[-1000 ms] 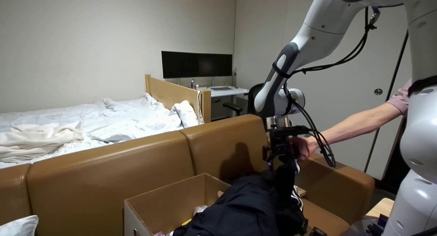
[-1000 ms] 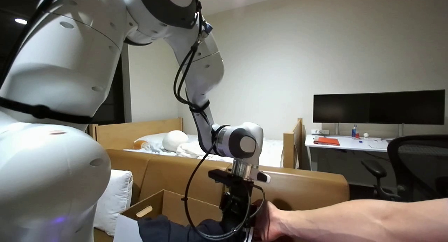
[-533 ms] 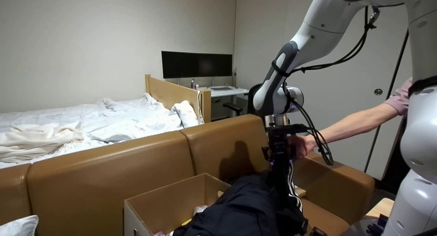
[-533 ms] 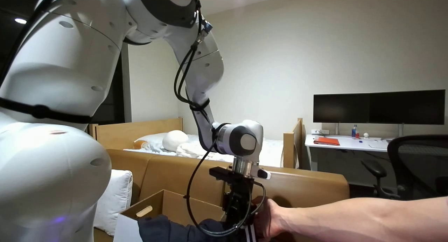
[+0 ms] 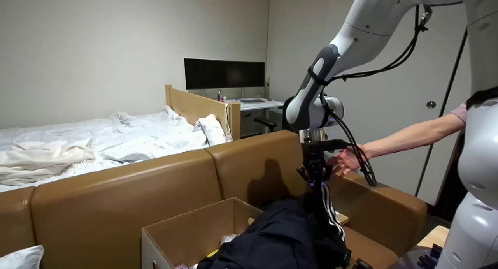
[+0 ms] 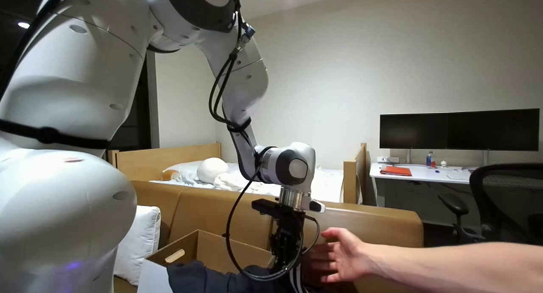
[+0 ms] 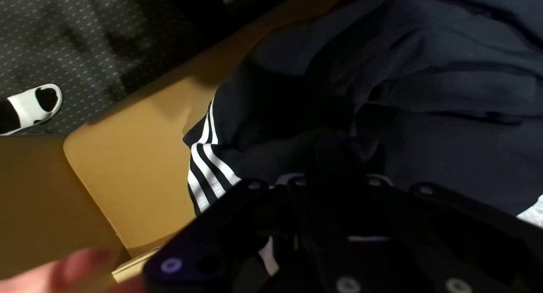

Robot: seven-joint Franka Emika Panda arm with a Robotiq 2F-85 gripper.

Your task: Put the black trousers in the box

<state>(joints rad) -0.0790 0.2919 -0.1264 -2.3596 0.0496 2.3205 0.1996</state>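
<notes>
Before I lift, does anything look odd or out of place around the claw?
Yes: a person's open hand is close beside the claw, which grips the black trousers. That hand seems out of place there and might get knocked during the lift; whether it touches the claw is unclear. Nothing visible looks spilled or damaged.

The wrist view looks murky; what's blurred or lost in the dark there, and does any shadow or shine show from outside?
In the wrist view, the person's hand is blurred at lower left, and the dark claw blends into the black trousers; in an exterior view, a shadow falls on the sofa back, and highlights gleam on the white arm.
</notes>
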